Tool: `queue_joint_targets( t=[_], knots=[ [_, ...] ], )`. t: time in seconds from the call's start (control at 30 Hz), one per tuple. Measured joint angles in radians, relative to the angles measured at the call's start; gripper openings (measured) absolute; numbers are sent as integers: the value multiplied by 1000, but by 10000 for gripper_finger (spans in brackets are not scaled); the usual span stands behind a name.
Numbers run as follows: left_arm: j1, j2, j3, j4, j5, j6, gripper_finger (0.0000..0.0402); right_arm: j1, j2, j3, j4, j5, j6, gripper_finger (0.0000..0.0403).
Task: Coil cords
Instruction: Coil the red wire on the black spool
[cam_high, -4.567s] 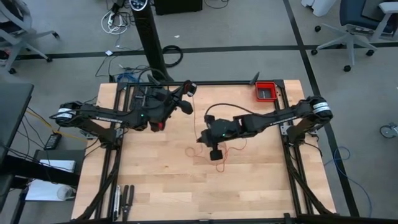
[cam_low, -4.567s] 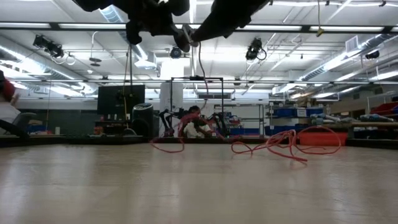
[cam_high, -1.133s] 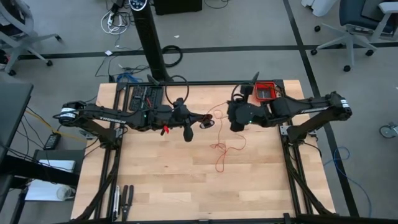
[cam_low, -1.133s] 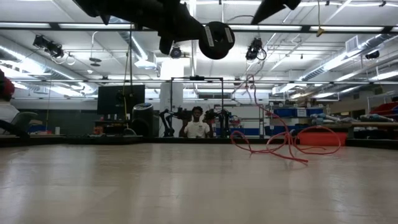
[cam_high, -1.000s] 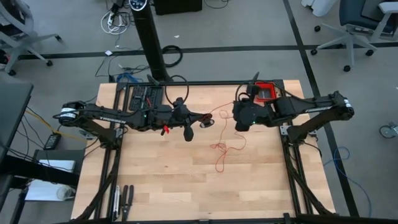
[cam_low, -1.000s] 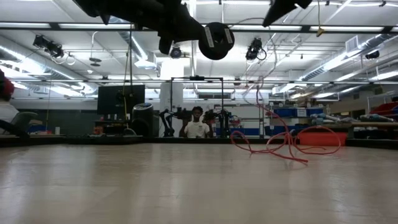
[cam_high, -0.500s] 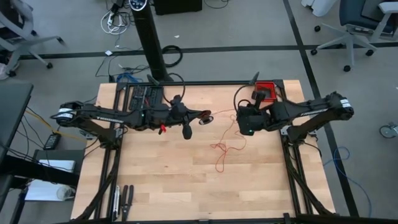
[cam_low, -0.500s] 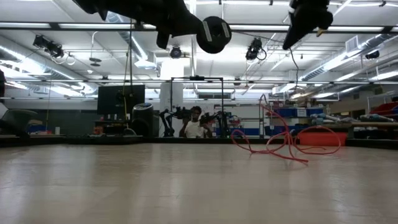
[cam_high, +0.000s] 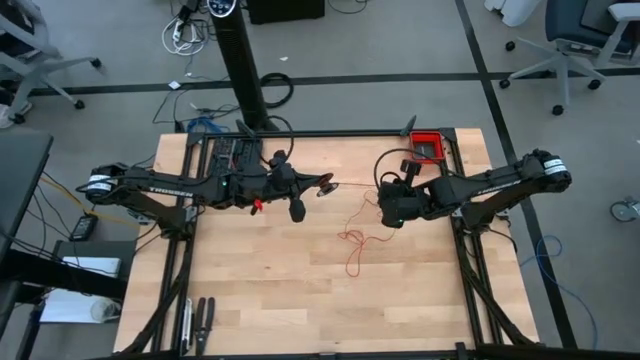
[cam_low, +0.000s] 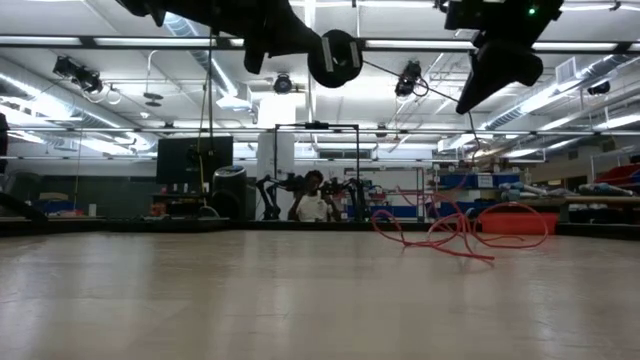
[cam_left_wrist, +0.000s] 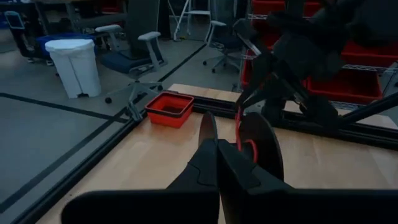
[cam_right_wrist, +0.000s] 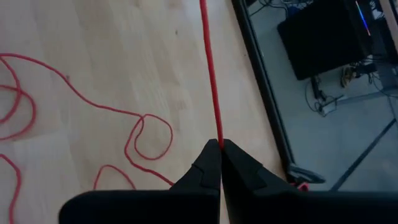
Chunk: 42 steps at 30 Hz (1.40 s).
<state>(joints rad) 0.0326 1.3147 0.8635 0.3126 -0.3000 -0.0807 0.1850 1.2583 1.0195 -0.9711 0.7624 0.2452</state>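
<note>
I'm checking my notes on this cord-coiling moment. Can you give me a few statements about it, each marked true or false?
1. The right gripper is shut on the red cord. True.
2. All of the cord is lifted off the table. False: loose loops lie on the wood.
3. The red bin sits at a far corner of the table. True.
4. The left gripper is wide open. False: it is shut.

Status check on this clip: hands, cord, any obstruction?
Left hand shut on the black spool and right hand shut on the red cord, held taut between them above the table. Slack end loose on the wood. Nothing in the way.
</note>
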Motion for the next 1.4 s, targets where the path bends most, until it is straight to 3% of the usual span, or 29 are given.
queue_joint_targets(
  t=[0.3, 0.5, 0.73, 0.93, 1.03, 1.2, 1.27, 1.4],
  knots=[
    [-1, -2, 10, 20, -3, 2, 1, 42, -101, -117, 129, -1, 43, 0],
    [-1, 0, 13, 116, -23, 2, 1, 52, -118, -217, 353, -2, 14, 6],
    [-2, -5, 20, 169, -92, 28, 1, 49, -116, -344, 715, -33, -81, 62],
    [-21, -3, 18, 160, -106, 82, 0, 65, -116, -424, 743, -31, 42, 99],
    [-26, -2, 17, 174, -112, 105, 0, 92, -119, -444, 752, 16, 56, 100],
    [-30, -1, 17, 204, -111, 120, 0, 112, -113, -444, 852, 112, -87, 96],
    [-35, -1, 17, 238, -111, 137, 0, 80, -113, -444, 870, 88, -82, 96],
    [-45, 0, 17, 276, -107, 159, 0, 10, -113, -453, 894, -71, -82, 98]
  ],
)
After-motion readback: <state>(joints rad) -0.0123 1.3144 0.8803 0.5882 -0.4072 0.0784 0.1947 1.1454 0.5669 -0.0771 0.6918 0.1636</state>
